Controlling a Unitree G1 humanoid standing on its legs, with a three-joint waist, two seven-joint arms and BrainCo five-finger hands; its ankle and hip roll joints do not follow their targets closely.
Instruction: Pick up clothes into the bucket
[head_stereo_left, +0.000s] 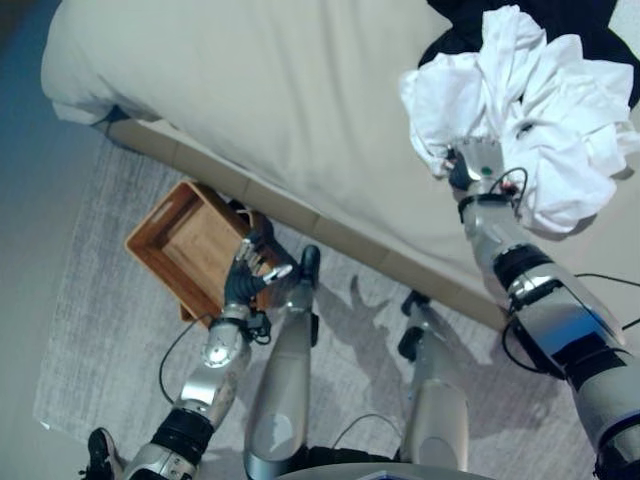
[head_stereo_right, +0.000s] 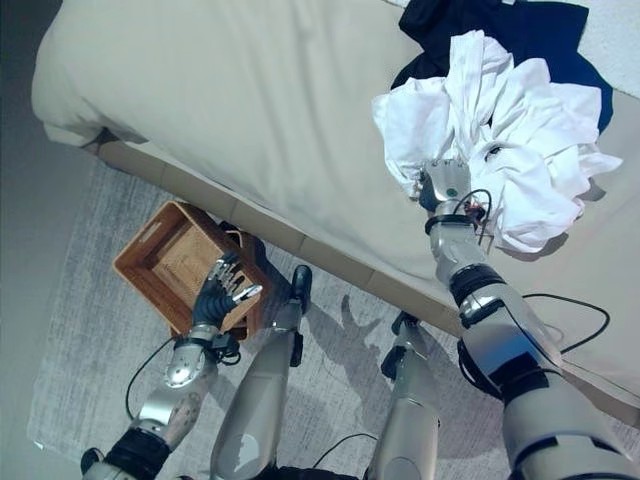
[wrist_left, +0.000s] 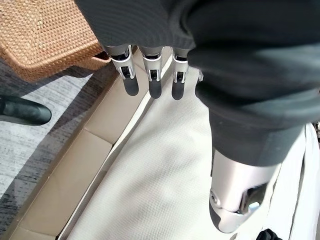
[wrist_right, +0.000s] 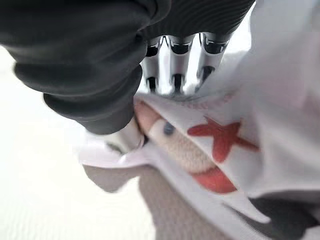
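Your right hand (head_stereo_right: 447, 183) is closing its half-open fingers (wrist_right: 174, 65) on the white garment (head_stereo_left: 530, 120), which lies bunched around them on the bed (head_stereo_left: 280, 110). In the right wrist view the cloth shows a red printed figure, and the fingertips are buried in its folds. A dark garment (head_stereo_right: 500, 30) lies on the bed behind, partly cut off. Your left hand (head_stereo_left: 250, 275) hovers with fingers (wrist_left: 152, 75) straight and relaxed, holding nothing, at the rim of the woven basket (head_stereo_left: 175, 245) on the rug (head_stereo_left: 100, 330) beside the bed.
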